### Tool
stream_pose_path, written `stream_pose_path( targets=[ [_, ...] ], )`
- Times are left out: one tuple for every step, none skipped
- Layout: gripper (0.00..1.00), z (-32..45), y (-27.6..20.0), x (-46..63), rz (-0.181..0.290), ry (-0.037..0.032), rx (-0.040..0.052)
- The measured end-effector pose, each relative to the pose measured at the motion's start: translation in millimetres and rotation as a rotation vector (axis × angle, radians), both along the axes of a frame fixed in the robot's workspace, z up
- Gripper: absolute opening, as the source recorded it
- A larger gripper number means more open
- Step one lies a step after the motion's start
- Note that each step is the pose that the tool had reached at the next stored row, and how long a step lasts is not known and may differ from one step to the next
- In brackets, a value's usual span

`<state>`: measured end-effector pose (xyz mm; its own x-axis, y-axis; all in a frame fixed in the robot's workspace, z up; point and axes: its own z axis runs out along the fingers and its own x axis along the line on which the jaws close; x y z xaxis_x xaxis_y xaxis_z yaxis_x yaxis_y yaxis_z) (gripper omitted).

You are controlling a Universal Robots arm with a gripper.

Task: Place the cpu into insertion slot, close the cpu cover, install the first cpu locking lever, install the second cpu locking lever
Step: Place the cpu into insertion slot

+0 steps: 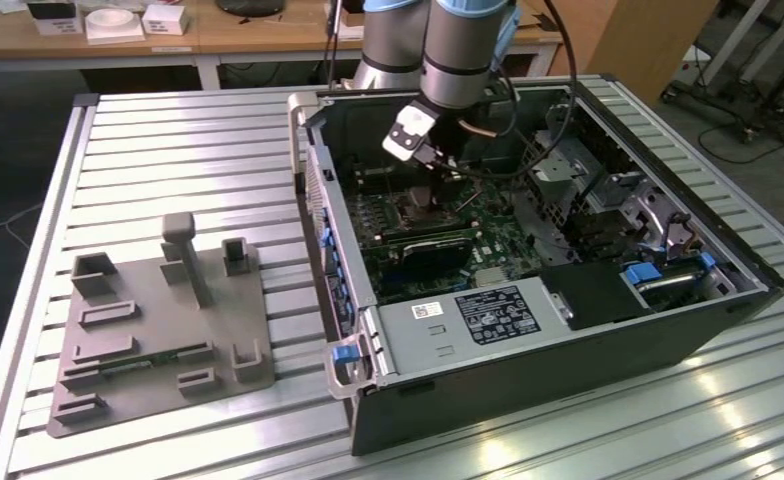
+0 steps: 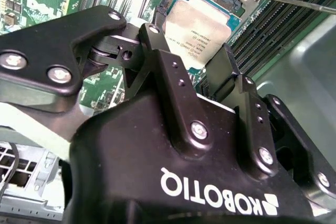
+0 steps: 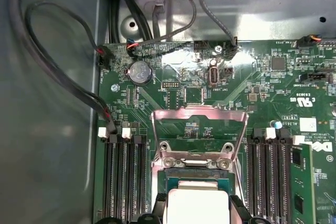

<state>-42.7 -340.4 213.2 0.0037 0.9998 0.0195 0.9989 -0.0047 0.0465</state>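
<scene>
Sitting round the cpu (image 2: 197,22), the gripper (image 2: 190,43) is low over the insertion slot (image 3: 195,174); can't tell if it squeezes. First wrist view adds the cpu cover (image 3: 199,115), open, just past the slot. Exterior view adds the whole computer case (image 1: 539,380).

The exterior view looks down from high and well back onto the table (image 1: 179,150). It faces the open computer case (image 1: 539,390) in the right half of the frame, with the arm (image 1: 452,50) entering at top centre. The second wrist view sits just behind the gripper (image 2: 191,51), very near, and looks past its black body onto the cpu (image 2: 202,27). The first wrist view looks straight down on the motherboard (image 3: 210,87) from close above. Both wrist views share the cpu and the memory slots (image 3: 123,182) beside it, and the exterior view takes in that same board from afar.
</scene>
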Motion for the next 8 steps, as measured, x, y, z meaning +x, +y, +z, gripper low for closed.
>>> stream_pose_path(
  targets=[
    [0.54,-1.0,0.0,0.0,0.0,0.0008,0.0],
    [0.54,-2.1,0.0,0.0,0.0,0.0018,-0.0001],
    [0.54,-3.2,0.0,0.0,0.0,0.0026,-0.0001],
    [0.54,-4.3,0.0,0.0,0.0,0.0035,0.0],
    [0.54,-5.3,0.0,0.0,0.0,0.0042,0.0],
    [0.54,-6.2,0.0,0.0,0.0,0.0048,-0.0001],
    [0.54,-7.3,0.0,0.0,0.0,0.0057,-0.0002],
    [0.54,-8.2,0.0,0.0,0.0,0.0063,-0.0002]
  ],
)
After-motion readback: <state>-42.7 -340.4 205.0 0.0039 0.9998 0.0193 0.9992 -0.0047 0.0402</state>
